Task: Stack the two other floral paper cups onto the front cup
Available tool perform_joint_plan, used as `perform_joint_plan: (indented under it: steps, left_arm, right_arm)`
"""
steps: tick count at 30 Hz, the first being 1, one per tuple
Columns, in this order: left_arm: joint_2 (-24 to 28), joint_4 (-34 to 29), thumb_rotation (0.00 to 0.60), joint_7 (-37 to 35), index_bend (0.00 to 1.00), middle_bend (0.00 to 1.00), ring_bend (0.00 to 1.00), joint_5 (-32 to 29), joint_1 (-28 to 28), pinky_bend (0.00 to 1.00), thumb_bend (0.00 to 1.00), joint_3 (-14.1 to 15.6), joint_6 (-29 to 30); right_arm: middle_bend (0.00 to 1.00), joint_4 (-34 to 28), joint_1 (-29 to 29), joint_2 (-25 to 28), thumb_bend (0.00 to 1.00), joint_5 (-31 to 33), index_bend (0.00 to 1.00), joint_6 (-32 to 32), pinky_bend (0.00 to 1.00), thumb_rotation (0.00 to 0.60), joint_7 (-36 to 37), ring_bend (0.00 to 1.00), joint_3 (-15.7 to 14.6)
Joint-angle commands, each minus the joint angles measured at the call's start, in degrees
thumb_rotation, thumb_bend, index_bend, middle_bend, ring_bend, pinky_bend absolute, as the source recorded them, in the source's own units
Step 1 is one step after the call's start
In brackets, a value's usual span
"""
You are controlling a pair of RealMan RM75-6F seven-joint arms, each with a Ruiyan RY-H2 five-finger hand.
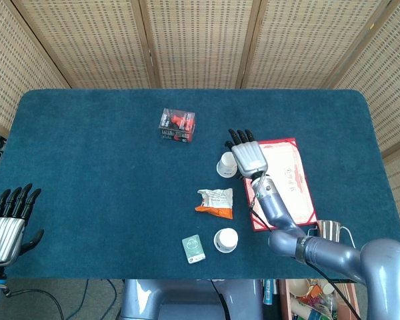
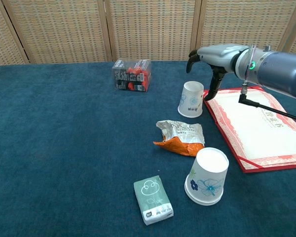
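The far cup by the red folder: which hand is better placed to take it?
The right hand: it hovers open just above the far cup. The left hand sits at the table's near left edge.

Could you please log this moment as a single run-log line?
right hand: open, hovering by back cup | left hand: open, idle | front cup: upside down, nothing stacked

Screened-off lab setup: woven folding screens [image 1: 200, 43] (all round) behind blue-clothed table [image 1: 87, 180].
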Motion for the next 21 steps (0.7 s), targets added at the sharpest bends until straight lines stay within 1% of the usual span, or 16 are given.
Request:
perform_joint_plan:
  steps: [1,6,13,17,21]
  left_arm:
    - [-0.02,-0.02,0.6,0.06,0.0,0.0,0.0,-0.03,0.01,0.0,0.31,0.03,-0.03]
    - [-0.22,0.14,0.6,0.27,0.0,0.0,0.0,-0.42,-0.26,0.0,0.31,0.04,-0.73]
    - [-0.47,0.21,0.6,0.83,0.0,0.0,0.0,-0.4,-0.49,0.0,0.31,0.27,-1.29]
    - [-0.44,0.16,0.6,0.83,0.0,0.0,0.0,-0.39,-0.47,0.0,0.31,0.28,-1.19]
    - [-0.38,-0.02,0.6,1.03,0.0,0.0,0.0,-0.32,-0.54,0.0,0.31,0.34,-1.28]
  right_arm:
    - [0.0,1.23,0.43,-0.7,0.07,0.25,0.3,-0.74,0.0,0.6,0.27,0.0,0.01]
    - [0.02,5.29,1.26,-2.68,0.07,0.03,0.32,-2.09,0.0,0.6,0.54,0.0,-0.36]
    - [0.03,8.39,1.62,-4.14,0.07,-0.71,0.36,-3.07,0.0,0.6,1.48,0.0,-0.54]
    - [0.06,8.99,1.51,-4.45,0.07,-1.03,0.4,-3.1,0.0,0.6,1.76,0.0,-0.61]
    - [0.11,8.11,1.1,-4.38,0.07,-1.61,0.46,-2.46,0.0,0.6,1.97,0.0,-0.74]
